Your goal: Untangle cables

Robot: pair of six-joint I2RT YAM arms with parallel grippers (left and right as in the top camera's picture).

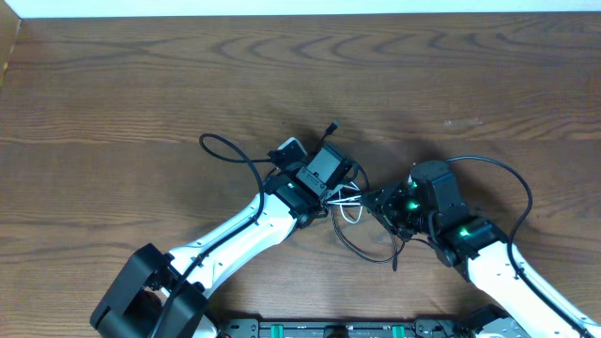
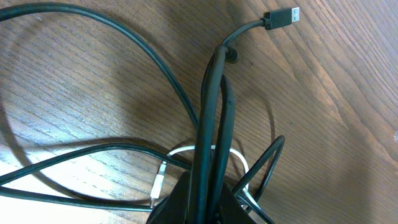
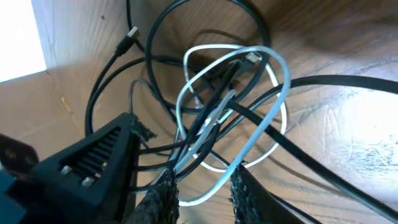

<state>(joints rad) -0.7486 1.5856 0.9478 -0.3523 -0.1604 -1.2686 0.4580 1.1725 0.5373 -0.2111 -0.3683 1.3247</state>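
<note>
The cables lie knotted at mid-table between both arms. Two black cables [image 2: 211, 112] run up through my left gripper [image 2: 202, 208], which is shut on them; one ends in a USB plug [image 2: 283, 17]. A white cable [image 2: 180, 150] loops beneath them, its plug [image 2: 158, 183] on the wood. From the right wrist, the white cable [image 3: 273, 68] coils over black strands, and one loop hangs between the fingers [image 3: 163, 199] of my right gripper [image 3: 202, 186], which is open and not pinching it. Overhead, the left gripper [image 1: 333, 192] and right gripper [image 1: 374, 202] nearly meet over the tangle [image 1: 349, 205].
A black cable loop [image 1: 225, 143] spreads left of the left wrist, and another [image 1: 368, 252] trails toward the front. The right arm's own thick wire [image 1: 515, 183] arches beside it. The wooden table [image 1: 141, 75] ends at a white strip [image 1: 282, 7] at the back.
</note>
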